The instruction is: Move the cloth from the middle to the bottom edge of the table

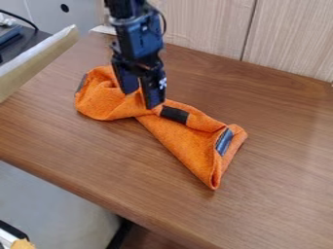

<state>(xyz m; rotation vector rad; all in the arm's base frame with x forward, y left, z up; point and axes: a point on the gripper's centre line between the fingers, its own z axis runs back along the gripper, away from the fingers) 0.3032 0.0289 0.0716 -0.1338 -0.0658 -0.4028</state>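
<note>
- 1 cloth (185, 141), orange, is lying on 1 table (280, 194) (brown, wood-grain), in mid-tabletop; it's serving as the landmark below.
- Cloth is showing 3 dark patches: 1 (81, 82) at its bunched end, 1 (174, 114) nr its mid, 1 (224, 141) at its flatter, folded end.
- Bunched end is sitting in loose, rounded folds; cloth is narrowing nr the pincer (141, 99), then widening twd the folded end, w/ 1 pointed corner aiming at the table's near edge.
- 1 arm (137, 34), black, is hanging over the cloth, w/ 1 pincer pointing down at the bunched half.
- Pincer is carrying 2 fingers (153, 90); they're standing apart, i.e. partly open, w/ orange fabric showing btwn them.
- Tips are pointing at the cloth's folds, 1 of them showing right beside the mid patch; can't tell if any fabric is being pinched.
- Behind the cloth, past the table's far edge, 2 pale wood-grain panels (201, 24) are standing w/ 1 dark seam btwn them.
- Off past the cloth's bunched end, 1 pale board (39, 61) is slanting next to 1 dark surface (29, 41), w/ 1 black cable (19, 17) curving over it.
</note>
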